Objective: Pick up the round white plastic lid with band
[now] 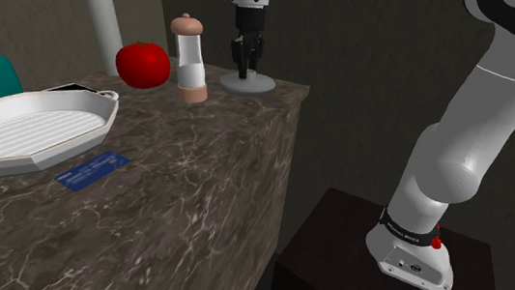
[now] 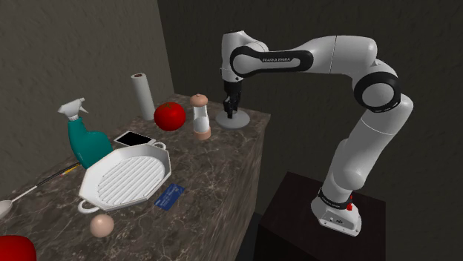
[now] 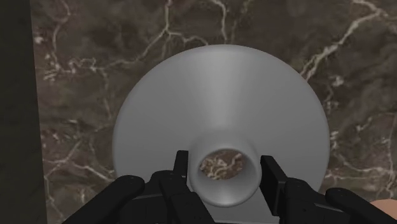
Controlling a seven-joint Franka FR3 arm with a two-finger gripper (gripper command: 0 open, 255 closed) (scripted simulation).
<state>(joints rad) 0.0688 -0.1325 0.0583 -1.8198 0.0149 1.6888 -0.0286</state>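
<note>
The round lid (image 3: pixel 216 95) is a pale grey disc with a hollow upright neck at its middle. It rests flat on the dark marble counter (image 1: pixel 157 227) near the far corner, next to the edge. My black gripper (image 3: pixel 224 165) comes straight down over it. The fingers (image 3: pixel 180 167) press against both sides of the neck, shut on it. The shoulder view has the lid (image 1: pixel 258 85) under the gripper (image 1: pixel 250 67) on the countertop. The second exterior view has the lid (image 2: pixel 234 121) and gripper (image 2: pixel 230 110) at the counter's far end.
A pepper mill (image 1: pixel 189 58) stands close beside the lid, with a red tomato (image 1: pixel 142 63) and a paper roll (image 1: pixel 104 33) beyond it. A white grill pan (image 1: pixel 26 132), a blue card (image 1: pixel 92 171) and a teal spray bottle (image 2: pixel 85 141) lie further along. The counter edge drops off beside the lid.
</note>
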